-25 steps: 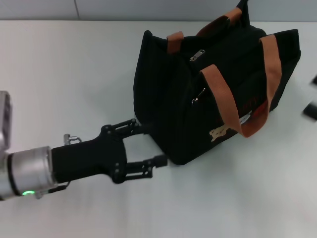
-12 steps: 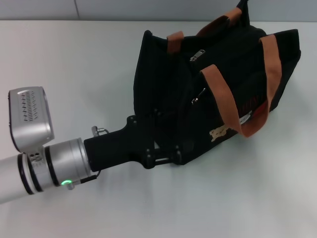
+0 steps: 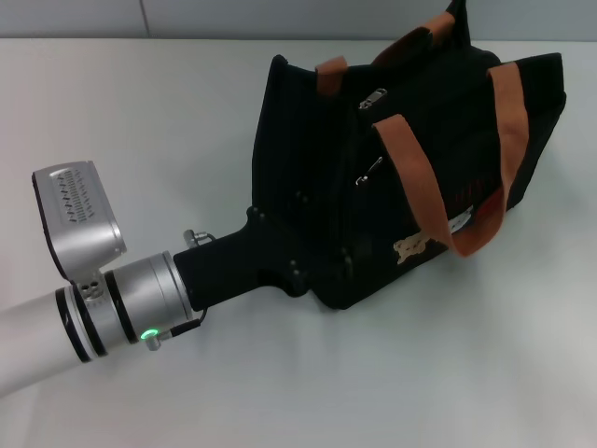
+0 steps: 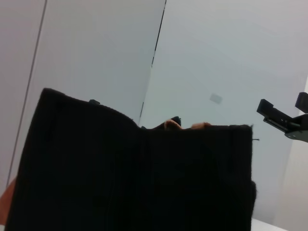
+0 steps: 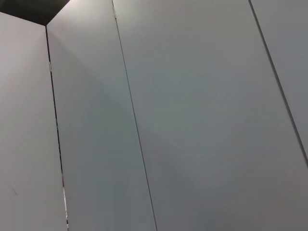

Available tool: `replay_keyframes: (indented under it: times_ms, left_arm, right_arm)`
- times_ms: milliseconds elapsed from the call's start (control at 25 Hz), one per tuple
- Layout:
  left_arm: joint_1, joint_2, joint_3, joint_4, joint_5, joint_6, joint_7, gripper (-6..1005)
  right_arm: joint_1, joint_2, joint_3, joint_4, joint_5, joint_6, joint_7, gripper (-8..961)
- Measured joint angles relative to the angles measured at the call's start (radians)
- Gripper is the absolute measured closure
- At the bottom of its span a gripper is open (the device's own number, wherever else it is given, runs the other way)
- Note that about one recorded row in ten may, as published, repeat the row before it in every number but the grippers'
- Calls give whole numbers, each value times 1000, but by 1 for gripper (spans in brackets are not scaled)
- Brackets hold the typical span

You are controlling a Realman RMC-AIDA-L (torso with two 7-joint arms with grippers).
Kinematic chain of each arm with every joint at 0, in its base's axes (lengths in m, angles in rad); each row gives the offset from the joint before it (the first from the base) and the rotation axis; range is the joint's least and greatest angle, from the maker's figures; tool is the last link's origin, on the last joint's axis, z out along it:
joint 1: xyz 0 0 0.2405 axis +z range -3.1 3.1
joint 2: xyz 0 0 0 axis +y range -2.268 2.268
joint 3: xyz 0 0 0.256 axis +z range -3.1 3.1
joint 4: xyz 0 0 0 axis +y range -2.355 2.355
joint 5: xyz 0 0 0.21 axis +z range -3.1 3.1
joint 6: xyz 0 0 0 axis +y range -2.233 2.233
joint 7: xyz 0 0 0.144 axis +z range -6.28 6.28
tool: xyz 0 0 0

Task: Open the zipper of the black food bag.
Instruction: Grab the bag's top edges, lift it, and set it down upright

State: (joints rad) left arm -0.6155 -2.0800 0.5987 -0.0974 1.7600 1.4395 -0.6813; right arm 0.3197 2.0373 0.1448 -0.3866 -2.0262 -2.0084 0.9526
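Bright even light, soft shadows, black fabric detail lost

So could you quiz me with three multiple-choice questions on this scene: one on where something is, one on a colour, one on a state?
1. Where is the left gripper?
A. against the near end of the black food bag
B. above the handles
C. far from the bag

2. What colour are the strap handles?
A. blue
B. orange-brown
C. white

3. How does the bag stand on the white table?
A. upside down
B. folded flat
C. upright

Answers: 1 A, the arm's black end meets the bag's near end; 2 B, the straps show orange-brown; 3 C, the front handle hangs down over its side.
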Motion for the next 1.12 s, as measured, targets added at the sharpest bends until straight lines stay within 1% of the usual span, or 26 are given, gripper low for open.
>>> replay_keyframes:
  times_ms: [120, 240, 560, 760, 880, 1000, 1120]
  left_arm:
    - [1, 0, -33, -6, 1, -9, 0, 217]
    - [6, 0, -57, -9, 2, -29, 0, 279]
    - [12, -2, -60, -10, -2, -39, 22, 444]
    - [13, -2, -60, -8, -1, -36, 37, 629]
    - [19, -2, -64, -1, -2, -35, 42, 852]
    - [27, -1, -74, 5, -2, -35, 36, 874]
    - [46, 0, -104, 11, 0, -31, 41, 888]
  right_arm:
    - [4, 0, 0, 0, 0, 5, 0, 168]
    - [6, 0, 1, 0, 0, 6, 0, 168]
    - [9, 1, 1, 0, 0, 9, 0, 168]
    - [9, 1, 1, 0, 0, 16, 0, 168]
    - [9, 2, 1, 0, 0, 22, 0, 168]
    - [9, 3, 1, 0, 0, 23, 0, 168]
    - [9, 3, 1, 0, 0, 24, 0, 169]
